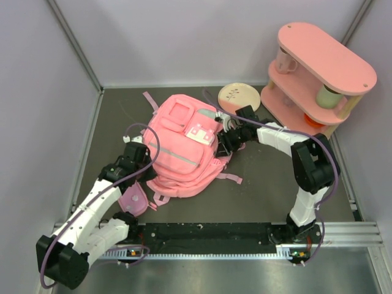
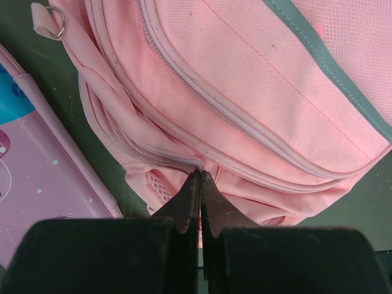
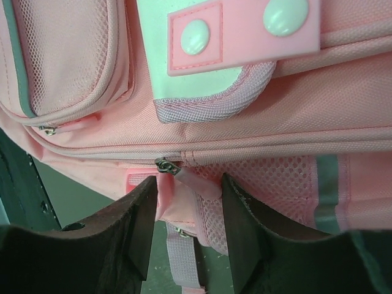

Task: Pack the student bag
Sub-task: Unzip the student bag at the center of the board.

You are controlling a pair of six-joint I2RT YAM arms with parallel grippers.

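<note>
The student bag (image 1: 184,147), a pink backpack with a white-and-mint patch and a grey stripe, lies flat in the middle of the dark table. My left gripper (image 1: 147,160) is at its left edge. In the left wrist view its jaws are shut (image 2: 200,176), the tips pinching the bag (image 2: 257,98) at a zipper seam. My right gripper (image 1: 223,146) is at the bag's right side. In the right wrist view it is open (image 3: 188,184), its fingers on either side of a pink zipper pull tab (image 3: 202,182) that hangs from a metal slider (image 3: 165,165).
A small pink pouch (image 1: 133,199) lies beside the left arm and also shows in the left wrist view (image 2: 37,177). A cream plate (image 1: 239,98) and a pink three-tier shelf (image 1: 315,73) with cups stand at the back right. Bag straps trail at the front right (image 1: 229,177).
</note>
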